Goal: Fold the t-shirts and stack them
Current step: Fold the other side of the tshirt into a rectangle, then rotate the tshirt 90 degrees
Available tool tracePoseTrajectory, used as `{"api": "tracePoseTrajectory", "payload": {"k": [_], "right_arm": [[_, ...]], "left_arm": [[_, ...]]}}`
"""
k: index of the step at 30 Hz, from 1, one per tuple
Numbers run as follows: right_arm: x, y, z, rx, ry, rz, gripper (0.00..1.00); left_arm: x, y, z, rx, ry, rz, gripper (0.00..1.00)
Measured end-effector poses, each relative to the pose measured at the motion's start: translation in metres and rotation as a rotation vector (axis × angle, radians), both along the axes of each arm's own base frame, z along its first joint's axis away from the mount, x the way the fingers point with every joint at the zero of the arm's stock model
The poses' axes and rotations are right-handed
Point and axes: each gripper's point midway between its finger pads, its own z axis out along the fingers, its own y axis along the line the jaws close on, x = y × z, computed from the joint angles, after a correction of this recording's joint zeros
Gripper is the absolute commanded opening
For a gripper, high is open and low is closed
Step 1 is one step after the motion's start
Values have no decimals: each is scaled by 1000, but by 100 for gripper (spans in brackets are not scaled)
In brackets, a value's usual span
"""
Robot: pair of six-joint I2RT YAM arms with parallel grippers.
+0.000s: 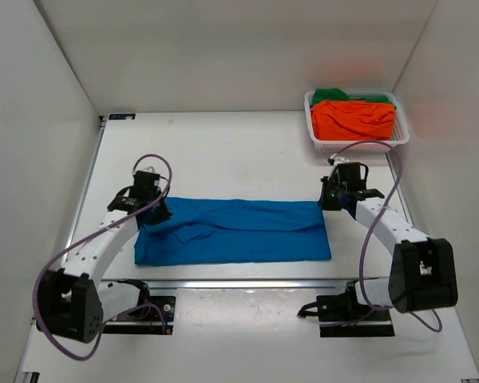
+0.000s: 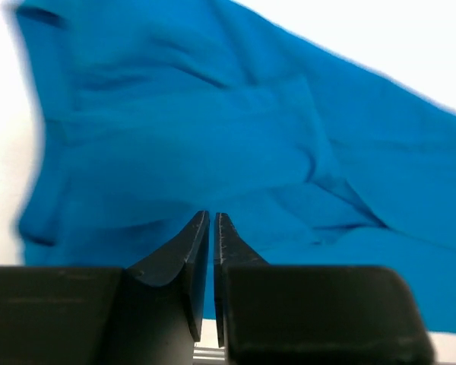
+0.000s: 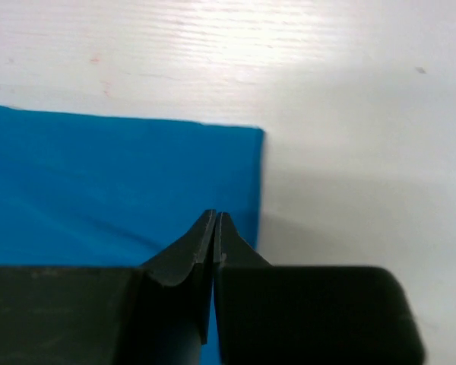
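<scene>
Top external — blue t-shirt [image 1: 239, 231] flat, left gripper [image 1: 155, 212], right gripper [image 1: 330, 199] closed

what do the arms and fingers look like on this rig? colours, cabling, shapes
The left arm and right arm have white links and bulky black joint housings. A purple cable loops along each. The fingers are matte black, curving from blocky bases to thin tips. No markings legible.
</scene>
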Motion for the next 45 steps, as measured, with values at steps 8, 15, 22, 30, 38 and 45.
{"api": "tracePoseTrajectory", "payload": {"k": [8, 15, 22, 30, 38, 45], "right_arm": [[24, 29, -29, -11, 119, 104, 0], [15, 22, -54, 14, 246, -11, 0], [-29, 50, -55, 60, 279, -91, 0], [-98, 141, -58, 320, 333, -84, 0], [-131, 204, -57, 511, 393, -124, 0], [-129, 211, -57, 635, 422, -231, 0]], "left_arm": [[-1, -33, -52, -7, 153, -32, 17], [14, -37, -83, 26, 285, -4, 6], [104, -68, -82, 36, 284, -46, 1], [296, -168, -74, -15, 93, -189, 0], [304, -226, -78, -158, 43, -262, 0], [328, -220, -76, -310, 18, -230, 0]]}}
